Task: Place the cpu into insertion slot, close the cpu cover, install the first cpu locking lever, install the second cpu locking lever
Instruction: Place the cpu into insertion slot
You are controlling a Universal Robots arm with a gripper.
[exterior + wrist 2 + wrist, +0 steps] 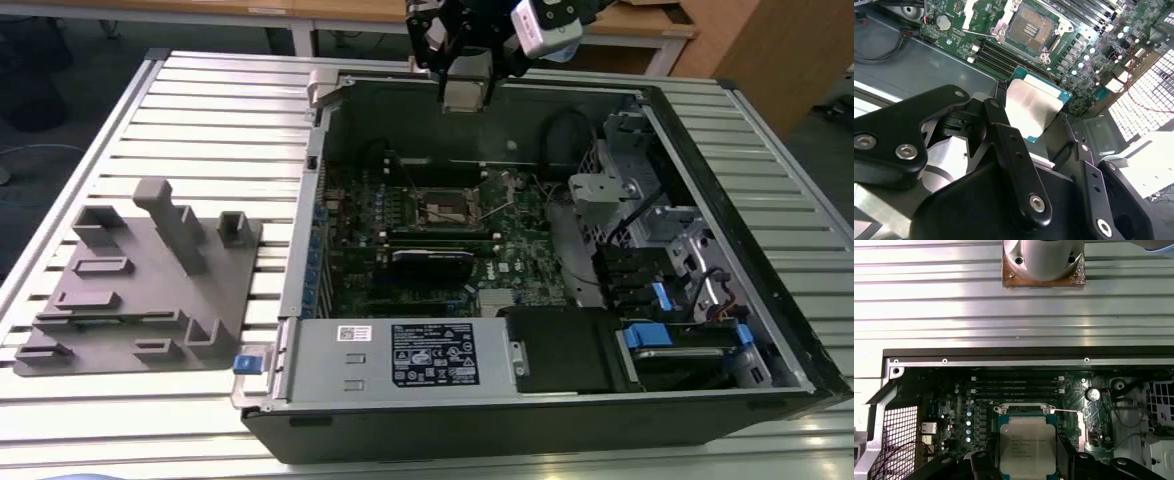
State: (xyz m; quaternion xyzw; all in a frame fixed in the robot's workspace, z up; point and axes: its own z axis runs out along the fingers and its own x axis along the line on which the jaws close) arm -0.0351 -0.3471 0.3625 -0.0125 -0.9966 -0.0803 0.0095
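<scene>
Exterior view: the gripper [463, 98] hung over the far wall of the open computer case [534, 425], above the motherboard. We saw its claw closed part-way, clamped on the cpu [1036, 107] by two opposite edges, with black fingers [1004, 135] on either side.

Cpu: flat square chip, dull silver-grey metal lid, green board edge showing round it in the second wrist view. It was held tilted, clear of the board.

The insertion slot [1031, 27] sat well apart from the chip on the motherboard [400, 235], with a silvery rim and a dark centre with the contact field bare. A thin locking lever [1066, 411] stood off beside it. Long black memory slots [1016, 385] ran just beside the socket. We couldn't tell how the cpu cover stood.

Surface: ribbed aluminium table [200, 110], with the case lying on its side, open face up. A grey fixture block [147, 280] with upright holders sat at the exterior view's left, apart from the case. Wooden furniture [747, 40] stood along the far edge.

Writing: the first wrist view showed several lines of print on the chip's lid [1027, 442], too small for us to read. A black-and-white label [430, 353] sat on the near metal cover, also unreadable. Blue tabs [645, 335] were on the near right bays.
</scene>
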